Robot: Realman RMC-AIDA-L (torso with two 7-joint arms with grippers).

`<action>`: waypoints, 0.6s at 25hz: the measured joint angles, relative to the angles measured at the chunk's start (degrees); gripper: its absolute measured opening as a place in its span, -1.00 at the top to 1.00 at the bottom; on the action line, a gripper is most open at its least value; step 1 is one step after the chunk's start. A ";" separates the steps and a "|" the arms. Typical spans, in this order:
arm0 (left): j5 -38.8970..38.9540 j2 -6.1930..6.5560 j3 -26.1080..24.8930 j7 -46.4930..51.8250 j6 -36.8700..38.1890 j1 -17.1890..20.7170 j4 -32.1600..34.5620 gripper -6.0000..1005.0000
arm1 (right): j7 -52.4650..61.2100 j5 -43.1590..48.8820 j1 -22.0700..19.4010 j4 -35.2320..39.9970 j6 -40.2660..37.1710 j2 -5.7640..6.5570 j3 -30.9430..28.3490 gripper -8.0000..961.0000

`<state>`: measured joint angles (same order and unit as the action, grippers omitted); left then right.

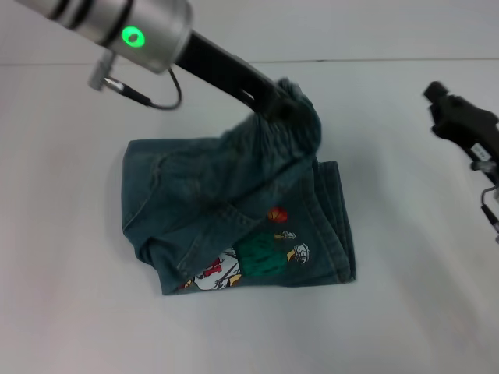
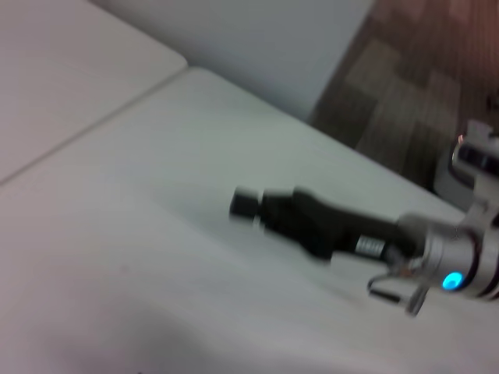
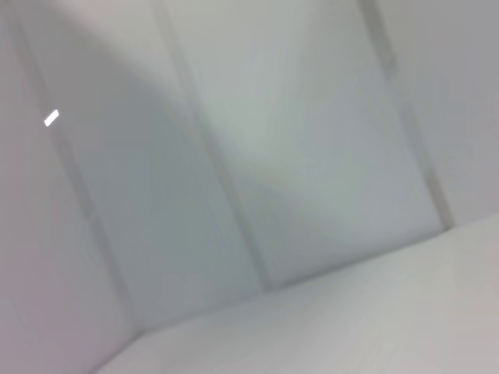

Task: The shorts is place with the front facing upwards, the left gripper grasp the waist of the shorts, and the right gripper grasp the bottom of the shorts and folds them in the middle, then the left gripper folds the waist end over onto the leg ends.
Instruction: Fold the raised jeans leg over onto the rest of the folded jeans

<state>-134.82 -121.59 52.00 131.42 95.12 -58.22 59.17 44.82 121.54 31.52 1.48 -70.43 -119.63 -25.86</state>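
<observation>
Nearest the robot, the shorts (image 1: 234, 226) lie on the white table (image 1: 70, 312), already doubled lengthwise, with the cartoon print (image 1: 265, 261) facing up along the near edge and the leg ends (image 1: 343, 226) at the right. Farther back, the waist of the shorts (image 1: 292, 128) is lifted off the table, pinched in the left gripper (image 1: 284, 105), whose fingers are clenched on the gathered band and buried in the cloth. At the far right the right gripper (image 1: 438, 95) hangs well apart from the denim, holding nothing; its fingers are closed.

The fold looks to be under way. The likely risk is the hanging denim dragging the lower layer sideways and undoing the first fold, or the band slipping from the pinch so it drops short of the hems.
</observation>
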 joint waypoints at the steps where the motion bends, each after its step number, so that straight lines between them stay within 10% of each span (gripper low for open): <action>1: -0.02 -1.26 3.64 -0.20 -2.65 0.43 -1.03 0.73 | -0.04 -1.66 -0.29 -0.11 -0.35 -0.06 -0.32 0.98; 15: 5.87 -2.71 19.69 -0.88 -16.26 1.17 -11.84 0.48 | -0.86 -5.07 -1.06 -1.06 -0.40 -0.37 -0.38 0.98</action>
<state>-128.96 -124.30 71.70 130.54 78.86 -57.05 47.33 43.96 116.47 30.46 0.42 -70.83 -120.00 -26.24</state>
